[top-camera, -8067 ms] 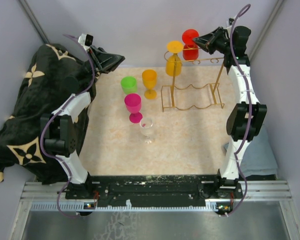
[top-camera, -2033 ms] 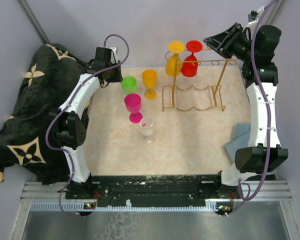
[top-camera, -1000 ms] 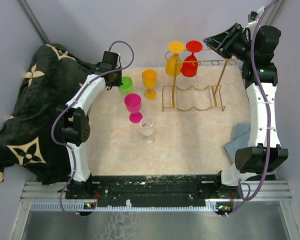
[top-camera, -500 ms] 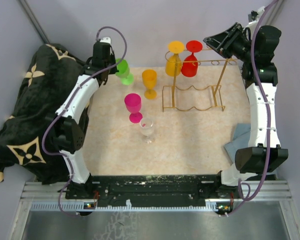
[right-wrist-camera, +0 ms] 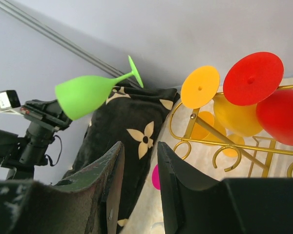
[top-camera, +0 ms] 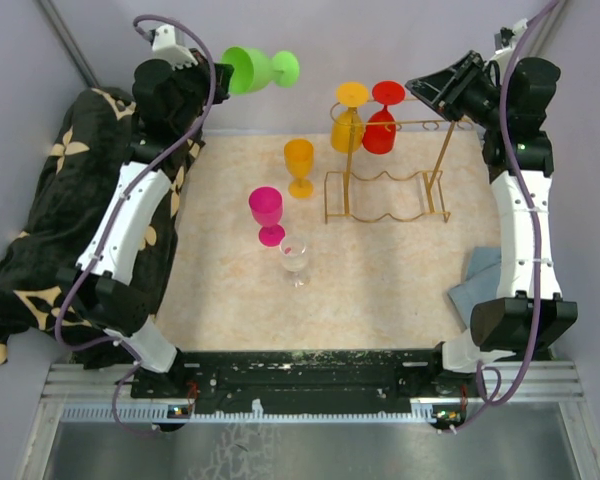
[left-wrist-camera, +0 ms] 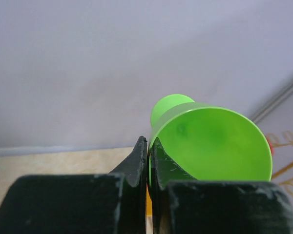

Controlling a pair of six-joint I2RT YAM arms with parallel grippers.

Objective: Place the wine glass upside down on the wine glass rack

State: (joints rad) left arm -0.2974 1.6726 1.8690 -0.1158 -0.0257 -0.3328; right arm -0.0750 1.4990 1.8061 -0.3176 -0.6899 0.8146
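Our left gripper [left-wrist-camera: 149,142] is clamped on the rim of a lime-green plastic wine glass [top-camera: 252,69]. The glass lies sideways, high over the table's far left corner, with its foot pointing right. We count six glasses. Besides this one, an orange goblet [top-camera: 299,160], a magenta goblet [top-camera: 266,206] and a clear stemmed glass [top-camera: 294,253] stand on the beige tabletop [top-camera: 380,285]. A yellow glass [top-camera: 347,128] and a red glass [top-camera: 380,133] hang upside down on the single gold wire wine glass rack [top-camera: 420,123], far right and well apart from the left gripper. Our right gripper [right-wrist-camera: 140,146] hovers part-open and empty by the rack's far right end. Half a second ago the green glass was low, near the tabletop.
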